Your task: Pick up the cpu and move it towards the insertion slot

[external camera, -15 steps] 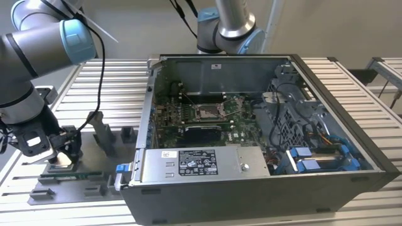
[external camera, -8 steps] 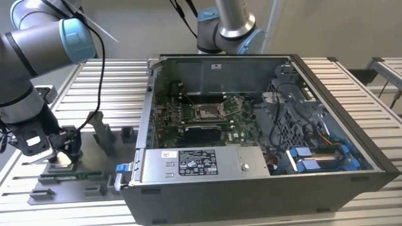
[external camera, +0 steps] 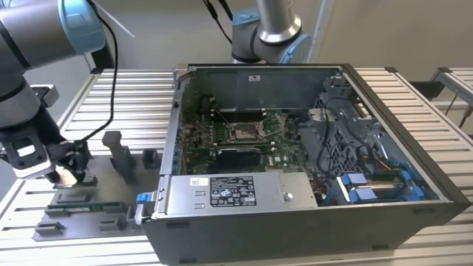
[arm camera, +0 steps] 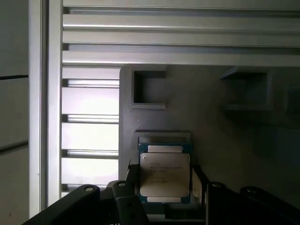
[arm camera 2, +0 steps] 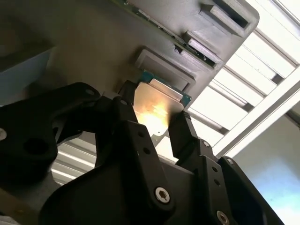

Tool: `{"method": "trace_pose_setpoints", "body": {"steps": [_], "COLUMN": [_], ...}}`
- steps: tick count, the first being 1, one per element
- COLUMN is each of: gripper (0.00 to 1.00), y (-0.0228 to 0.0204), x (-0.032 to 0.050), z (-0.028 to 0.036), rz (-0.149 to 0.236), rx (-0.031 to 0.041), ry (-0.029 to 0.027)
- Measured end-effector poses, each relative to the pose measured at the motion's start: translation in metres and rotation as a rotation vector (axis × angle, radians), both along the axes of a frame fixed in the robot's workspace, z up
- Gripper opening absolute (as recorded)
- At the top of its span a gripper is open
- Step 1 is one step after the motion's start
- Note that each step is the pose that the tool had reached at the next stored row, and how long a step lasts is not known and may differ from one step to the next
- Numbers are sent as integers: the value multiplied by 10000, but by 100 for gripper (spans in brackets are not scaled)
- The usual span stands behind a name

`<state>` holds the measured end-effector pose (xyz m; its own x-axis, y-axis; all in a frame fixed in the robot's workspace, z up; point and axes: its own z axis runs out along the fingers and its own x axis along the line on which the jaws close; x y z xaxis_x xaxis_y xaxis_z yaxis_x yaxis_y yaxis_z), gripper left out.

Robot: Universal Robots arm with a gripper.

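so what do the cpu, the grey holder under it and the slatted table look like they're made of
The cpu: smooth silver metal lid, throwing back a bright glare, on a green board edge. The grey holder: matte, moulded or printed plastic, probably; no shine. The slatted table: pale ribbed aluminium, seemingly, with bright streaks along the slats.

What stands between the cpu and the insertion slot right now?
The cpu sits at the gripper on the exterior view's left. The computer case's side wall and a grey upright post stand between it and the insertion slot; the case is open on top.
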<state>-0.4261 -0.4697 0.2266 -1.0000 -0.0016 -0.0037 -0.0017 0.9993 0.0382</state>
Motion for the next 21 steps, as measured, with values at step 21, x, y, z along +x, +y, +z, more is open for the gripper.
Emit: {"method": "trace_pose_setpoints", "body": {"steps": [21], "gripper": [0], "y": [0], "x": [0], "z": [952], "rz": [0], "rx": [0], "ry": [1]}}
